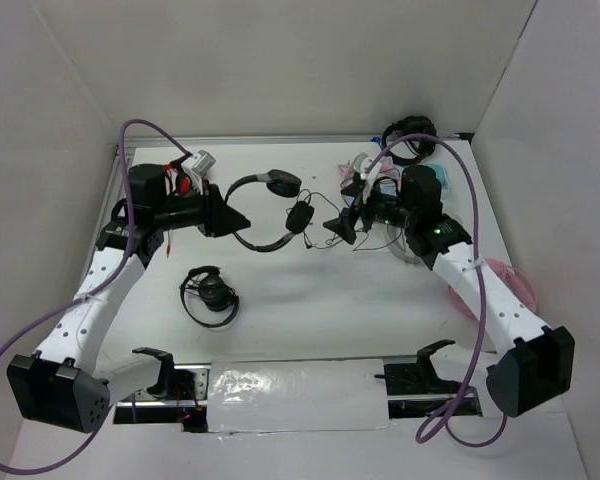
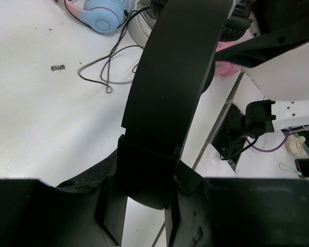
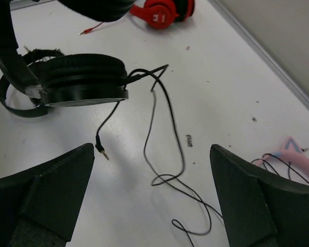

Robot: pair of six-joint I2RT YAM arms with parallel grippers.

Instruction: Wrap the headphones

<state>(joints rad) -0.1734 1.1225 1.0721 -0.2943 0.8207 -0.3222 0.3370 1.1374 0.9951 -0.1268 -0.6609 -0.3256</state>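
Left tool clamps the headphones by the headband. Right tool, wide open, should next grasp the loose cable.

I can read no words, brands or numbers in any of my camera views. The red plastic headphones carry a pale mark on one ear cup, too blurred to make out.

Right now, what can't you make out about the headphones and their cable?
Right wrist view: the cable passes behind a finger of the right gripper.
Left wrist view: the headband, clamped in the left gripper, hides the cable's path.
Top view: the cable is too thin to trace.
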